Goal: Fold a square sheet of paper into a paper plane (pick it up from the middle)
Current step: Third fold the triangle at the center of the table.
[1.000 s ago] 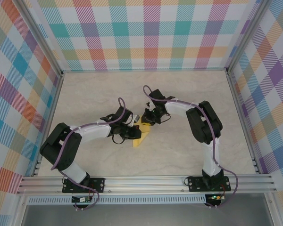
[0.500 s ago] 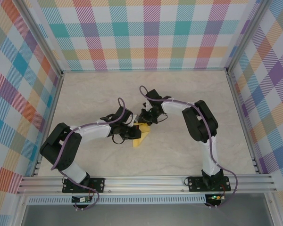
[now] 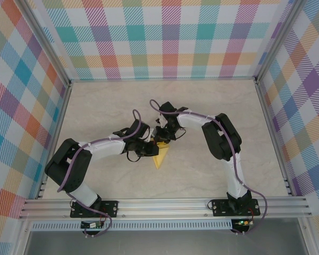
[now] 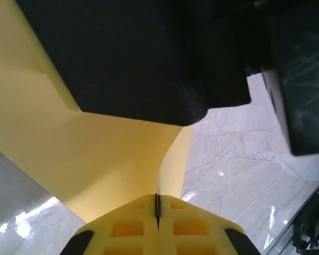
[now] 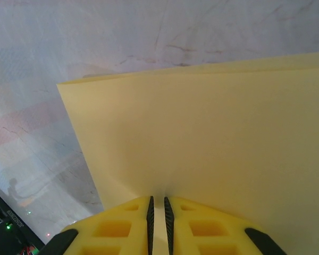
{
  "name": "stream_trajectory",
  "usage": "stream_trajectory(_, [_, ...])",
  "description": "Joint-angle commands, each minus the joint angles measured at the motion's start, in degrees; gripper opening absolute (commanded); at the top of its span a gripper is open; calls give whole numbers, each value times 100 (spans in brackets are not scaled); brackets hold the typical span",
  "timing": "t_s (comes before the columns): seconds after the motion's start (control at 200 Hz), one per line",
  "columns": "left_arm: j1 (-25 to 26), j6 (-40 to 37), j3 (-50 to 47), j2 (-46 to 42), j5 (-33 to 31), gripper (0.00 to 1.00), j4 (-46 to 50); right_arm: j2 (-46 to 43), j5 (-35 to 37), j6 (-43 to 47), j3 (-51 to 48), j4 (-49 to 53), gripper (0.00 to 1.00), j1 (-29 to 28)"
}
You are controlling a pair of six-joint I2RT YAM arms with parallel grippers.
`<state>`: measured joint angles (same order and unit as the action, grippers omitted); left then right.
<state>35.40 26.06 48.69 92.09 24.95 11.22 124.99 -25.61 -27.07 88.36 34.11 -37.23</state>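
Observation:
The square sheet of paper (image 3: 161, 156) is a creased yellow wedge held just above the table, its tip pointing at the near edge. My left gripper (image 3: 150, 148) comes in from the left and is shut on it; in the left wrist view the yellow fingertips (image 4: 128, 229) meet on the paper's (image 4: 95, 159) curved edge. My right gripper (image 3: 161, 137) comes in from behind and is slightly open around the far edge; in its wrist view the folded paper (image 5: 202, 138) runs down between the nearly closed pads (image 5: 150, 210). The two grippers are almost touching.
The black body of the right gripper (image 4: 138, 53) hangs right over the left one's fingers. Bare marble tabletop (image 3: 202, 170) lies all around. Aluminium rails (image 3: 165, 204) and checked walls (image 3: 21, 106) border the table.
My right gripper has moved left and a little nearer, closing up on the left gripper. The paper has swung with it, so its tip now points straight at the near edge.

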Motion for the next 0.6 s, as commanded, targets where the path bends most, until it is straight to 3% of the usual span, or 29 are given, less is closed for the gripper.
stream_trajectory(0.0, [-77,-118,115,-19,-138,1,246,-57,163,182,65,444,18,-38])
stream_trajectory(0.26, [-77,-231,80,62,-348,1,328,-438,159,-214,27,146,22,-30])
stream_trajectory(0.595, [-77,-242,28,89,-447,1,225,-723,898,-621,-339,96,23,67])
